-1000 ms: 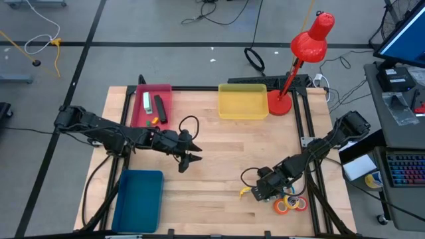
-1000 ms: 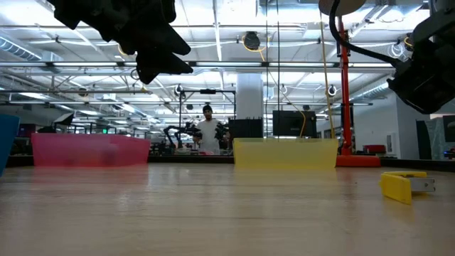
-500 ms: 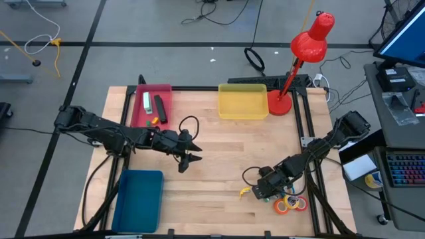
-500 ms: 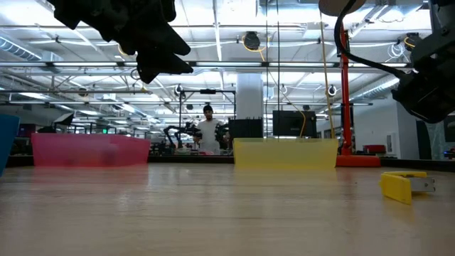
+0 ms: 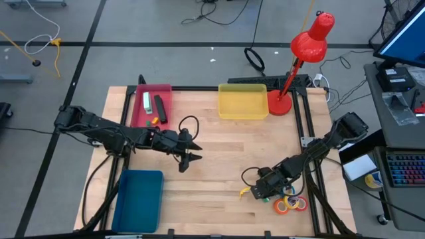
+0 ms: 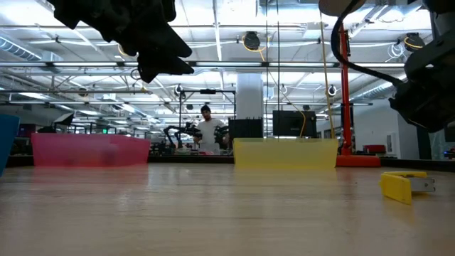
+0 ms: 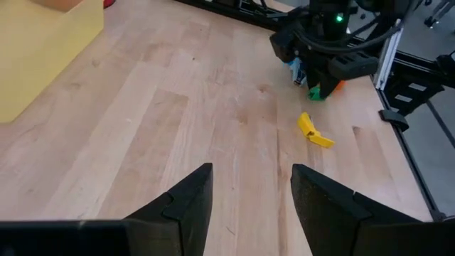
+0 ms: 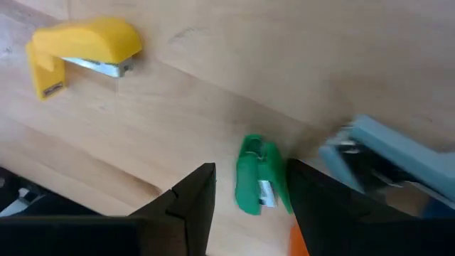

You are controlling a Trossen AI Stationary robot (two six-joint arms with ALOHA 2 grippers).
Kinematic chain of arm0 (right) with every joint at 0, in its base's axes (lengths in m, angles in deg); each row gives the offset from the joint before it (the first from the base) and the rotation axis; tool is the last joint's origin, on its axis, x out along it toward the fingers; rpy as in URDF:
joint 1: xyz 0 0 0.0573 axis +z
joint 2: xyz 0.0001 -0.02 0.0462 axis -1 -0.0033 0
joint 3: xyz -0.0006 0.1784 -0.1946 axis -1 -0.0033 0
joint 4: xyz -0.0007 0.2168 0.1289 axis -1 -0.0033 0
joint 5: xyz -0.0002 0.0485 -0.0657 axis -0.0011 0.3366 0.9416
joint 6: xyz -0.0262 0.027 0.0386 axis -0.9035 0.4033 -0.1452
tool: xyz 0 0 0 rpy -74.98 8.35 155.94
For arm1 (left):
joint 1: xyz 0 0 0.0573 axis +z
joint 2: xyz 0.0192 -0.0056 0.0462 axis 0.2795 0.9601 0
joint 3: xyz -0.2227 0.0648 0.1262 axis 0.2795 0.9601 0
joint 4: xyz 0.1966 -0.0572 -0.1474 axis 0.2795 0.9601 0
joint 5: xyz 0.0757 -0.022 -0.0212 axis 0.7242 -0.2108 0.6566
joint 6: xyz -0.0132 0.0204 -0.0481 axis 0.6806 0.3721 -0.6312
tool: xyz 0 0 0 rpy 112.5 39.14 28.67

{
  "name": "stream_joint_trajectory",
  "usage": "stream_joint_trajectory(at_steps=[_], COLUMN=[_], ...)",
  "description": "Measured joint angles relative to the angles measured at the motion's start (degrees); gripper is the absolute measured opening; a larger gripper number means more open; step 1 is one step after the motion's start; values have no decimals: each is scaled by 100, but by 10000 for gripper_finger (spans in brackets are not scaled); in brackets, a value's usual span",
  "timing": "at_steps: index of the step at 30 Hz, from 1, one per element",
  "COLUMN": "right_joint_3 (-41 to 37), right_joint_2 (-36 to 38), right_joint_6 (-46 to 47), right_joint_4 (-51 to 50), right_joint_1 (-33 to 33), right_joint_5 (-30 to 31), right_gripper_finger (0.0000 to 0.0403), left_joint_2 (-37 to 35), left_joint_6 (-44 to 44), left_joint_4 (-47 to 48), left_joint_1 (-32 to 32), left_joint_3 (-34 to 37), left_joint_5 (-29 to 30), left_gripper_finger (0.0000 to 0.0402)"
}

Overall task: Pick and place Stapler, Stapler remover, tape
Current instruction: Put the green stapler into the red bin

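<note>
Right gripper [image 8: 245, 195] has edged lower over the green staple remover [image 8: 257, 183], fingers apart and empty, yellow stapler [image 8: 79, 48] nearby, tape rolls [image 5: 290, 204] beside; left gripper [image 7: 249, 192], unmoved mid-table, open and empty

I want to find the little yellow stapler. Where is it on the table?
The small yellow stapler lies on the wooden table, near its front right part in the high view, just left of the right gripper and the colourful tape rolls.

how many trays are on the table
3: a pink tray at the far left corner, a yellow tray at the far edge beside the red lamp, and a blue tray at the near left corner.
</note>
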Motion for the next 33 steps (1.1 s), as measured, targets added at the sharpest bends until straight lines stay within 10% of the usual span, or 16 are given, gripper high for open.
stream_joint_trajectory(at_steps=[13, 26, 33], right_joint_3=[7, 7, 7], right_joint_2=[-128, -138, -138], right_joint_6=[40, -68, -299], right_joint_4=[76, 143, 161], right_joint_1=[-37, -208, -379], right_joint_5=[-106, 382, 450], right_gripper_finger=[161, 44, 47], left_joint_2=[0, 0, 2], left_joint_6=[56, 88, 88], left_joint_4=[-45, -65, -132], left_joint_1=[4, 0, 0], left_joint_3=[0, 0, 0], left_joint_5=[17, 170, 170], left_gripper_finger=[188, 188, 188])
